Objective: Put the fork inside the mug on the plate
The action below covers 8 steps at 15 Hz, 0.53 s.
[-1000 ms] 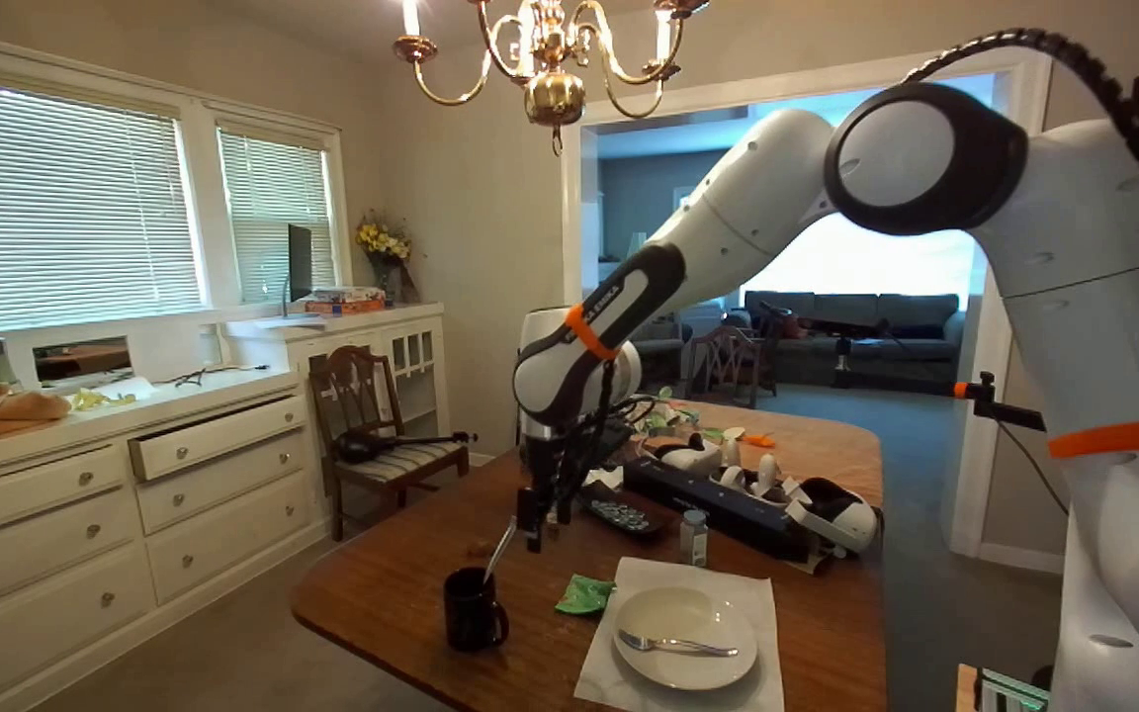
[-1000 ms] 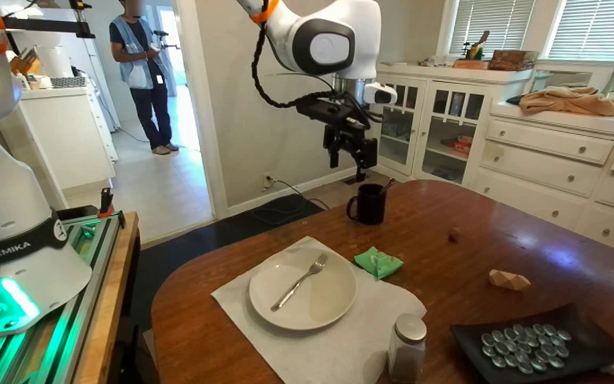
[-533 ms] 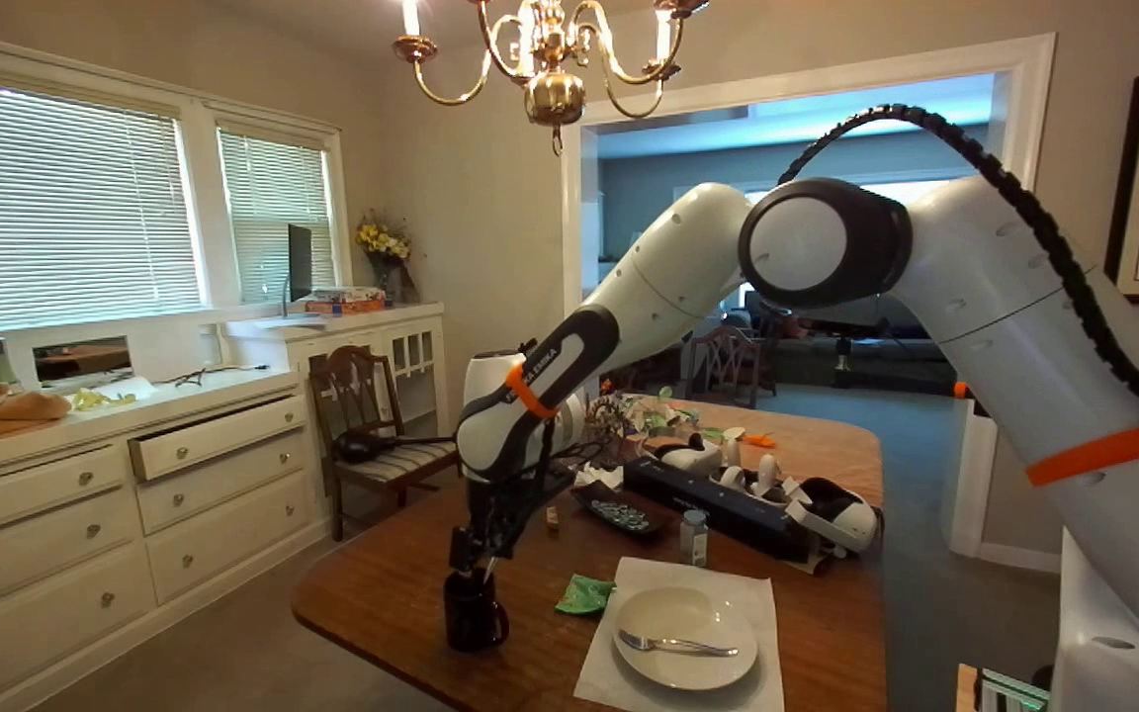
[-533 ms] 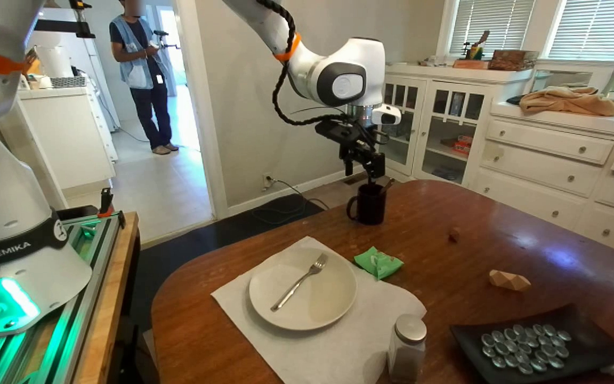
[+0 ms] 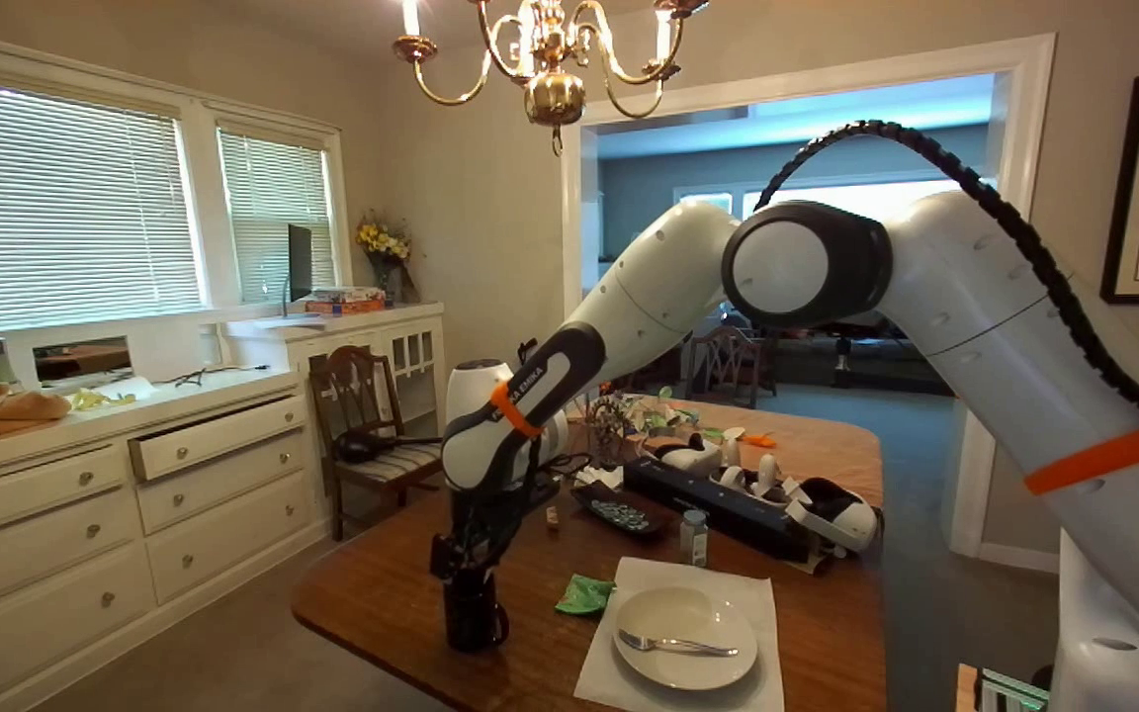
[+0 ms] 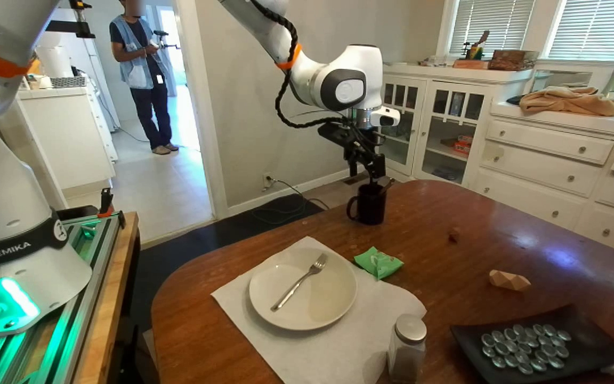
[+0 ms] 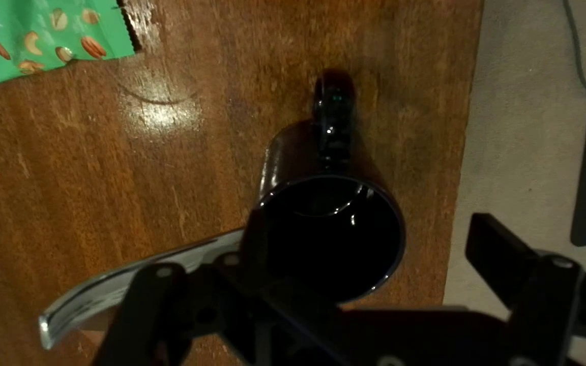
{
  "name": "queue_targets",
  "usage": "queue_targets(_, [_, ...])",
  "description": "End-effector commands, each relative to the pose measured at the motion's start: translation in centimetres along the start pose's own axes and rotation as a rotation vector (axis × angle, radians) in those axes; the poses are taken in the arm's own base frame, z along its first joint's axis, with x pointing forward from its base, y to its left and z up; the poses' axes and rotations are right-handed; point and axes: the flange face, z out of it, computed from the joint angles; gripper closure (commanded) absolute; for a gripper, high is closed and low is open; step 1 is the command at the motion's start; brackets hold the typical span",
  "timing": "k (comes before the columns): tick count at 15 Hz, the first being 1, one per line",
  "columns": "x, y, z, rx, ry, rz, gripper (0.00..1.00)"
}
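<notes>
The dark mug (image 5: 471,618) stands upright near the table edge; it also shows in an exterior view (image 6: 371,205) and in the wrist view (image 7: 333,239). A silvery utensil (image 7: 105,284) leans in it, its handle sticking out past the rim (image 6: 388,185). Its head is hidden inside the mug. A silvery fork (image 5: 678,646) lies on the white plate (image 5: 683,674); both also show in an exterior view, fork (image 6: 300,282) and plate (image 6: 333,304). My gripper (image 7: 374,244) is open above the mug's rim, one finger beside the utensil's handle, the other beyond the opposite rim.
A pale square mat (image 6: 339,341) lies under the plate. A green packet (image 6: 379,262) lies between mat and mug. A glass shaker (image 6: 407,346), a dark tray (image 6: 579,320) of glass beads and a faceted wooden piece (image 6: 509,280) are on the table.
The arm has moved down and toward the mug, so my gripper is now right over its rim. The gripper has stayed open. Mug, utensil, fork and plate have not visibly moved.
</notes>
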Motion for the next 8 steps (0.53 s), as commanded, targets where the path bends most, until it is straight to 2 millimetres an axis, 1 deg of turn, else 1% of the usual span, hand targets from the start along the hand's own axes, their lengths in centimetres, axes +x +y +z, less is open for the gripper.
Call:
queue_targets(1, [-0.7, -0.3, -1.1, -0.043, -0.011, 0.016, 0.0])
queue_targets(3, [-1.4, -0.1, -1.7, -0.046, -0.061, 0.01, 0.0])
queue_targets(4, [-1.8, -0.1, -2.0, -0.021, -0.109, -0.008, 0.0])
queue_targets(5, [-4.0, 0.1, -1.5, 0.019, -0.15, -0.02, 0.0])
queue_targets(6, [-1.1, 0.0, -1.1, -0.018, -0.086, -0.003, 0.0])
queue_targets(8, [-1.3, 0.1, -1.3, -0.016, -0.091, -0.005, 0.0])
